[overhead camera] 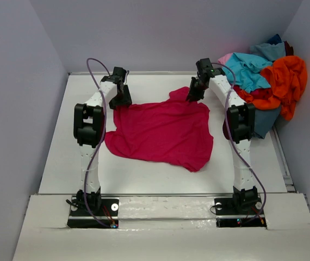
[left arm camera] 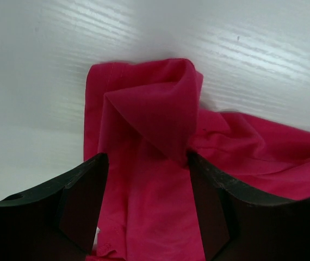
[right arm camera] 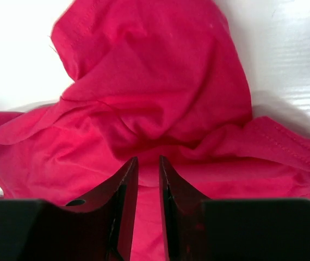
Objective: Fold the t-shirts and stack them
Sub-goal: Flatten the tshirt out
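A white surface point(overhead camera: 144, 174) ran out ahead of me, boxed in by pale grey walls point(overhead camera: 160, 32) to the left, beyond and to the right. My left end effector point(overhead camera: 122, 99) hung low over the far left corner of the crimson t-shirt point(overhead camera: 160, 130). Its fingers point(left arm camera: 84, 201) stood well apart, and a raised fold of the cloth lay between them and just ahead of the tips.

From there the shirt spread flat and rumpled across to my right end effector point(overhead camera: 192, 95). Its long axis ran slantwise, from beneath my left end effector towards the near right. I could not tell which end was the collar.

My right end effector's fingers were drawn nearly together over a bunched lobe on the far edge, with crimson showing in the thin slot. I could not tell whether they pinched it. Right of that end effector, a heap of other t-shirts point(overhead camera: 269, 81) in orange, turquoise and pink sat against the right wall.
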Controlling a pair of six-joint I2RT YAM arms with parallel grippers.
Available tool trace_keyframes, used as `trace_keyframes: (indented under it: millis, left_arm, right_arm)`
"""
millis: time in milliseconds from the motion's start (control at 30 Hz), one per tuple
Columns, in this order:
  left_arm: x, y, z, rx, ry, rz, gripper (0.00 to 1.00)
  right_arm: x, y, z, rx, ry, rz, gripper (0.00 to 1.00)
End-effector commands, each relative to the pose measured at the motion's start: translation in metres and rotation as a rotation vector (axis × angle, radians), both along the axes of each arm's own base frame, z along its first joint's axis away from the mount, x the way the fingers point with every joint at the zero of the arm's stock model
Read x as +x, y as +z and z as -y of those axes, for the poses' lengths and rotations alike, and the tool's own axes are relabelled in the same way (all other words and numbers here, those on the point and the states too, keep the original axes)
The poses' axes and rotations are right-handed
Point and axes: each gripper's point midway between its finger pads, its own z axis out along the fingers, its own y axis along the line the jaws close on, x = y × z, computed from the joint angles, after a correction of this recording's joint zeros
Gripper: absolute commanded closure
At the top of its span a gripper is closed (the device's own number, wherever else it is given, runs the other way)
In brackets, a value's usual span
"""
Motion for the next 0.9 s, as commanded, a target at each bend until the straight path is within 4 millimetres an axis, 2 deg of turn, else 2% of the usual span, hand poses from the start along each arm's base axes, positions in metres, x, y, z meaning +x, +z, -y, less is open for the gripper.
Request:
trace_keyframes:
  millis: [0,200,467,633,800,867]
  left_arm:
    - [0.0,0.035,-0.003,-0.018,0.011,0.075,0.29]
    - [-0.006,0.038,-0.004,-0.018,0.007,0.076,0.29]
    - [-0.009,0.051,-0.006,-0.013,0.0,0.097,0.29]
    - [-0.01,0.064,-0.005,-0.023,-0.001,0.116,0.29]
    - [-0.013,0.069,-0.004,-0.029,-0.006,0.117,0.28]
    - [-0.015,0.07,-0.005,-0.028,-0.006,0.116,0.28]
  right_arm:
    - [-0.001,-0.001,-0.009,0.039,0.021,0.007,0.73]
    - [-0.006,-0.02,-0.008,0.029,0.021,-0.035,0.79]
    - [-0.019,-0.061,0.0,-0.019,0.003,-0.133,0.87]
    - [-0.022,-0.072,0.006,-0.054,0.01,-0.15,0.87]
    - [-0.019,-0.073,0.011,-0.091,0.007,-0.152,0.87]
    - [-0.017,-0.071,0.022,-0.123,-0.016,-0.153,0.87]
